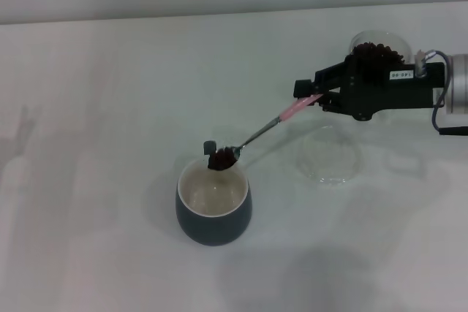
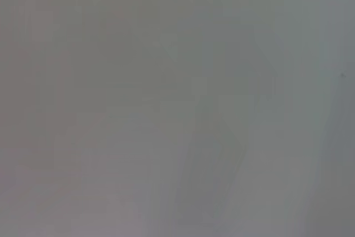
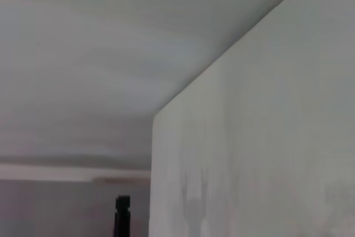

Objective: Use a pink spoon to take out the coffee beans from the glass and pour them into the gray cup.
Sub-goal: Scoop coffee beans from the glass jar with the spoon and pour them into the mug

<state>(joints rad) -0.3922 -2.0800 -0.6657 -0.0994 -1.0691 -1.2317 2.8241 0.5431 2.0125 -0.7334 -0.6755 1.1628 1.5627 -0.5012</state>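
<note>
In the head view my right gripper (image 1: 311, 96) reaches in from the right and is shut on the pale pink handle of the pink spoon (image 1: 272, 125). The spoon slants down to the left, and its metal bowl holds a small heap of coffee beans (image 1: 222, 157) right over the far rim of the gray cup (image 1: 213, 213). The cup's cream inside looks bare. Behind the gripper stands the glass (image 1: 376, 47), with more dark beans in it, partly hidden by the gripper body. My left gripper is out of view, and both wrist views show pale surfaces, with a small dark object at the bottom edge of the right one.
A flat clear glass saucer (image 1: 330, 155) lies on the white table (image 1: 102, 107) between the gray cup and the gripper. A small clear object (image 1: 406, 163) rests further right, below the arm.
</note>
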